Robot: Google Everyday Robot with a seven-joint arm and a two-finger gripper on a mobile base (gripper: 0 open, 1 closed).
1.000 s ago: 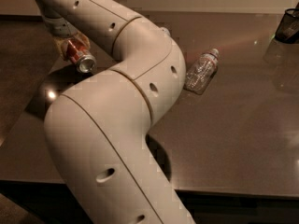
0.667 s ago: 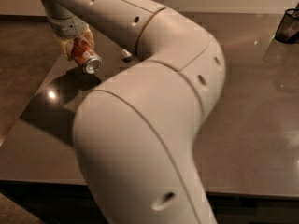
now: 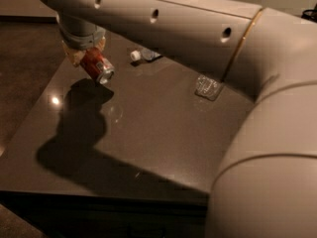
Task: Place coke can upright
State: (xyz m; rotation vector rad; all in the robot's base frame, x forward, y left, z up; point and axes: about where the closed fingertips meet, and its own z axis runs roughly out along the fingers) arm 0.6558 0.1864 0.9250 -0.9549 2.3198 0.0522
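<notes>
The coke can (image 3: 97,66) is red with a silver end. It hangs tilted in the gripper (image 3: 84,55) at the upper left, its silver end pointing down and to the right. The gripper is shut on the can and holds it a little above the dark table (image 3: 148,143). The can's shadow falls on the table just below it. The large white arm (image 3: 198,38) fills the top and right of the view and hides much of the table's far side.
A clear plastic bottle with a white cap (image 3: 143,55) lies on its side behind the can, partly under the arm. Another clear bottle's end (image 3: 208,87) shows under the arm at the middle right. The table's left edge runs near the can.
The arm has swung across, now covering the right side and the lying bottle. The can stays held in the gripper, lifted at the table's left.
</notes>
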